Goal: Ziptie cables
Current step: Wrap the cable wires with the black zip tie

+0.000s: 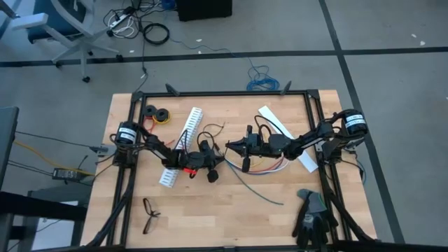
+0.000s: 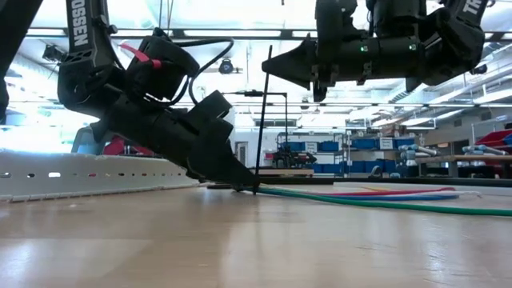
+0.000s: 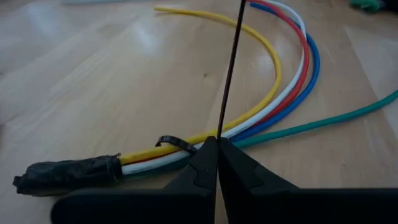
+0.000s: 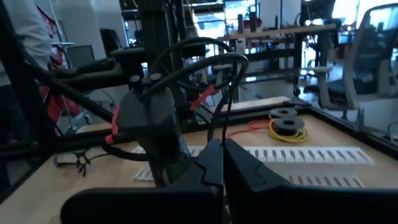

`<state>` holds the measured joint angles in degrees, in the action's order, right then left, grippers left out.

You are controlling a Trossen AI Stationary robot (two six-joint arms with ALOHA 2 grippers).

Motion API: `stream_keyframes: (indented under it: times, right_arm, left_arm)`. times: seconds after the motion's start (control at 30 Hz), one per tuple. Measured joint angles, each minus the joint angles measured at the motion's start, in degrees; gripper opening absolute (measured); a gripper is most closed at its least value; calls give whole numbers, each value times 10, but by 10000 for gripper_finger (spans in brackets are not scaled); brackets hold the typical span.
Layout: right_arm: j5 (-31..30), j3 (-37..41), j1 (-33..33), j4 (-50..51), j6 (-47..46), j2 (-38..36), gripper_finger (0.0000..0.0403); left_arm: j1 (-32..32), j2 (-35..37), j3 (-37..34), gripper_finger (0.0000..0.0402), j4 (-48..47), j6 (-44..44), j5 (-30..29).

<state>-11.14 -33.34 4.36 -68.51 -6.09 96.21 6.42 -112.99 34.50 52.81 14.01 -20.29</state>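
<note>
The left pincer [image 2: 240,182] is low at the middle of the worktop [image 1: 231,203], its tips pressed together on a ziptie [image 3: 229,81], a thin black strip that stands nearly upright from the tips. In the low view that strip rises from the wood up to the right pincer [image 2: 272,68], which hangs above the worktop just beside the left one, its fingers pressed together with the top of the ziptie between their tips. The cables [image 3: 273,93] lie flat on the wood right at the left pincer's tips: yellow, white, red and blue wires curve away together in an arc, and a green one runs off to the side. One end of the bundle is wrapped in dark tape [image 3: 68,174], and a small black loop [image 3: 169,142] sits around the wires close to the pincer. From above, the cables spread out beneath the right arm, near the table's centre. A white slotted strip [image 1: 183,143] lies slanted under the left arm, with a yellow and black spool [image 1: 158,113] beyond it, a pair of eyeglasses [image 1: 149,213] near the front edge and dark gloves [image 1: 313,217] at the right front corner.
</note>
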Motion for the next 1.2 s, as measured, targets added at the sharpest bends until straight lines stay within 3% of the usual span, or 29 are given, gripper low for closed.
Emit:
stream_keyframes:
  times: [0.3,0.53,0.8,1.1,1.2]
  right_arm:
    - [22,-1,-20,213,-102,-1,12]
    - [67,-1,-20,192,-99,0,73]
    - [63,-1,-44,230,-84,-1,142]
    - [65,0,-109,260,-89,-18,151]
    - [92,0,-124,292,-127,-19,150]
  left_arm:
    - [1,-2,-2,19,76,3,39]
    - [0,-2,-14,14,83,52,41]
    - [13,0,-41,3,95,137,47]
    - [39,0,-55,1,136,156,43]
    - [39,0,-55,1,141,156,36]
